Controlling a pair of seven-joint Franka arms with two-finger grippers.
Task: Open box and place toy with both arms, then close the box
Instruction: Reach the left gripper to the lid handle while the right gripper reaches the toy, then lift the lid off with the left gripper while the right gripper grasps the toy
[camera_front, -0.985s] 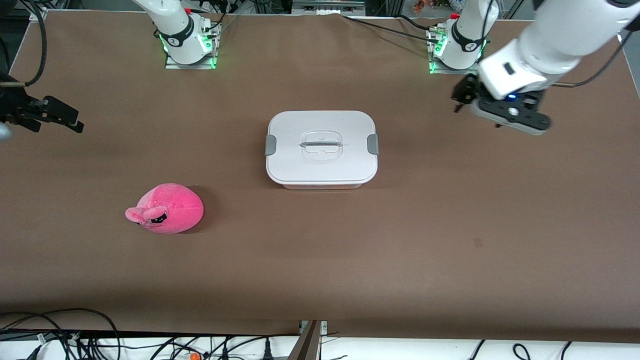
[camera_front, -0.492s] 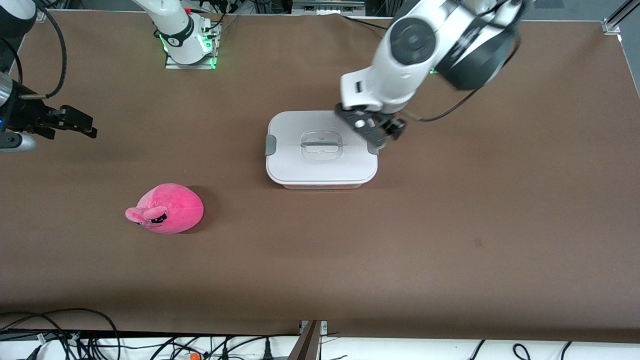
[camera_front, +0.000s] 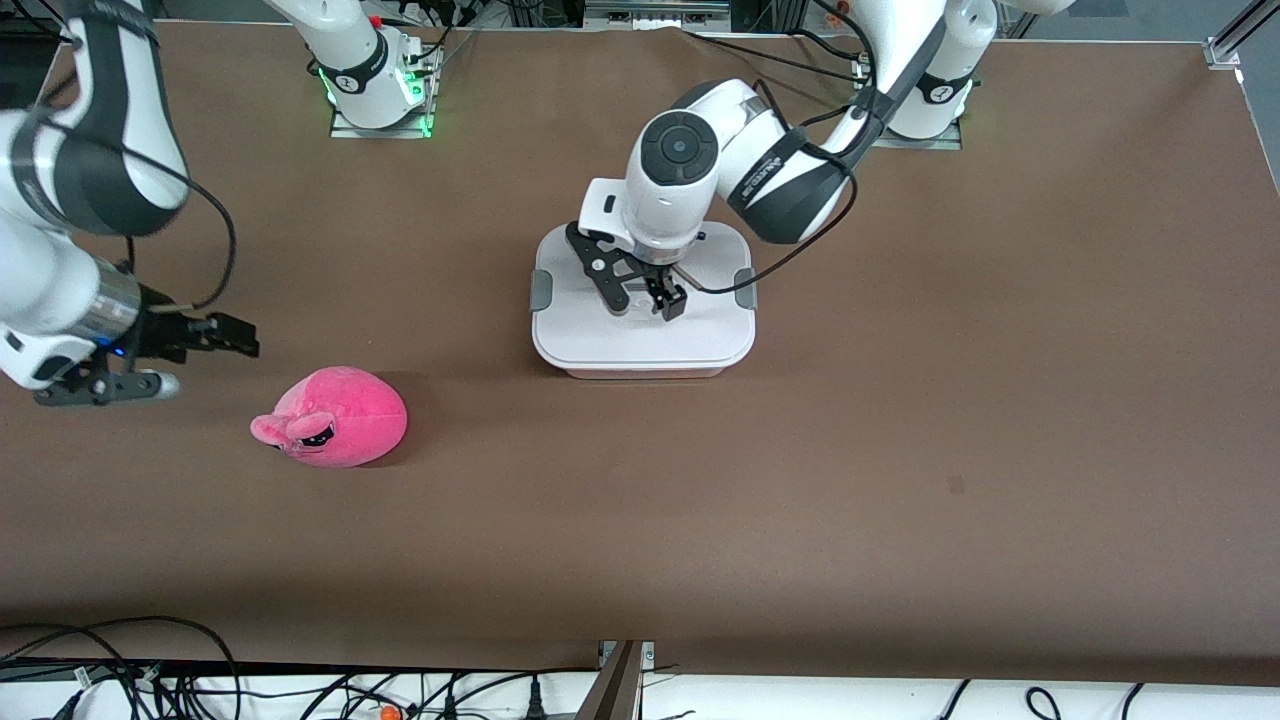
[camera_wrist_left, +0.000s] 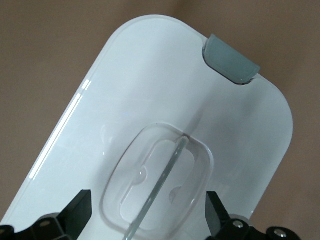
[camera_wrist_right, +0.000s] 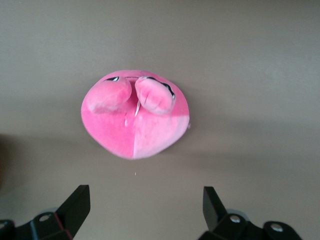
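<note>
The box (camera_front: 640, 345) stands shut mid-table, its white lid on and a grey clip (camera_front: 540, 290) at each end. My left gripper (camera_front: 645, 297) hangs open just over the lid's recessed handle. In the left wrist view the handle (camera_wrist_left: 161, 182) lies between the spread fingers of the left gripper (camera_wrist_left: 147, 206), with the lid (camera_wrist_left: 150, 90) and one clip (camera_wrist_left: 231, 64) in sight. The pink toy (camera_front: 335, 415) lies on the table toward the right arm's end, nearer the front camera than the box. My right gripper (camera_front: 232, 340) is open and empty beside it. In the right wrist view the toy (camera_wrist_right: 135, 115) lies ahead of the right gripper (camera_wrist_right: 145, 201).
The brown table (camera_front: 800, 480) carries only the box and the toy. The two arm bases (camera_front: 375, 85) stand along the edge farthest from the front camera. Cables (camera_front: 150, 670) hang below the table's near edge.
My left arm has swung in from the left arm's end of the table to over the box lid's handle. My right gripper has moved toward the toy.
</note>
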